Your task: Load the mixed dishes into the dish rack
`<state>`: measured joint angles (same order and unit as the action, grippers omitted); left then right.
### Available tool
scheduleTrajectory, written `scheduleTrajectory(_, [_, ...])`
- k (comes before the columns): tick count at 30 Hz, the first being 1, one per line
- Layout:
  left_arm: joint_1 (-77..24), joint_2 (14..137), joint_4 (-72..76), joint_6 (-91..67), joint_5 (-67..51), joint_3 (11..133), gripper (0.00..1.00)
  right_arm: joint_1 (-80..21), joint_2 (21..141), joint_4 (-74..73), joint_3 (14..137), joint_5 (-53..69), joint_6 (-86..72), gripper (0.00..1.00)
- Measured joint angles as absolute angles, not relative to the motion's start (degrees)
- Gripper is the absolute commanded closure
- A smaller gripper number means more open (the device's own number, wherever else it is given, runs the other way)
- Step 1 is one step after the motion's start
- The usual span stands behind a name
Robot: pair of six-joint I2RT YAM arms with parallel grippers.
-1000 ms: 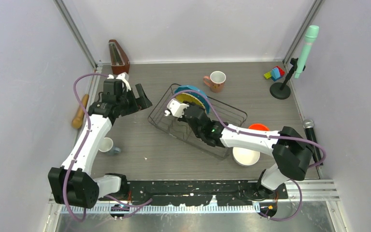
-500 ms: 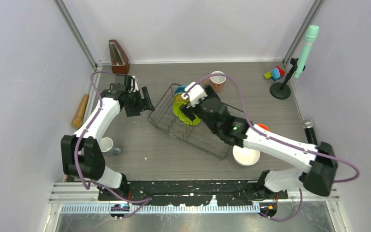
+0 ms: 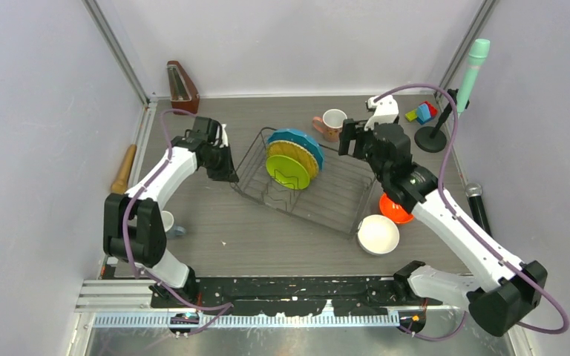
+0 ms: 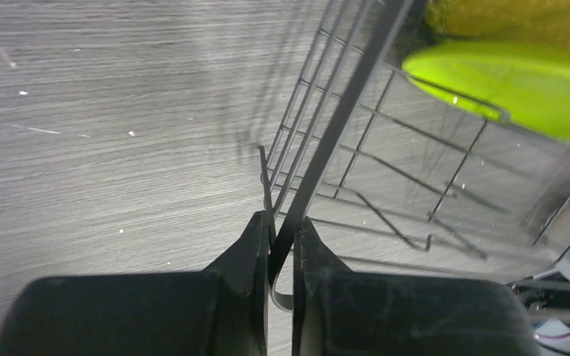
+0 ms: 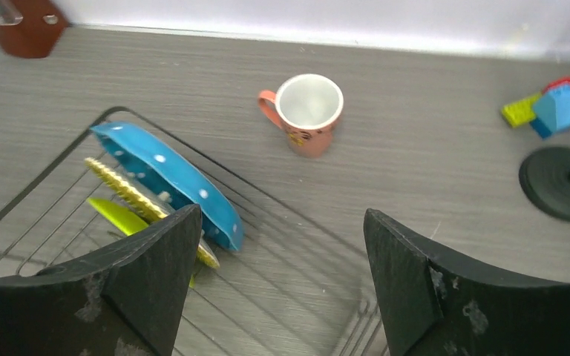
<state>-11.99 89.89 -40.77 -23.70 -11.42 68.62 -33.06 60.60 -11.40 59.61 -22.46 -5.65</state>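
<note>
The dish rack (image 3: 339, 199) sits slanted mid-table. I see three plates on edge at its far-left end: the blue dotted scalloped plate (image 3: 302, 140) rearmost, the yellow-orange woven-look plate (image 3: 285, 153) next, and the lime green plate (image 3: 287, 172) in front. My left gripper (image 4: 280, 222) has its jaws pinched onto the rack's wire rim at the left corner. My right gripper (image 5: 282, 215) hangs over the rack's far side, jaws wide apart, holding nothing. The pink mug (image 3: 332, 122) stands upright just beyond. The white bowl (image 3: 378, 234) and orange bowl (image 3: 393, 210) rest on the table by the rack's right end. The small pale grey-blue cup (image 3: 165, 222) is well apart, out left.
</note>
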Motion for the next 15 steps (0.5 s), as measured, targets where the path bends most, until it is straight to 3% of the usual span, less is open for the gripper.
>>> scheduleTrajectory(7, [-9.58, 91.09, -41.06, -21.26, -12.58, 70.13, 1.00, -22.09, 72.07, -16.03, 65.19, -18.76, -17.72, 0.21])
scheduleTrajectory(15, [-4.95, 91.13, -42.15, -18.31, -5.93, 71.24, 1.00, -16.64, 87.66, -19.18, 78.81, -20.47, -29.26, 0.25])
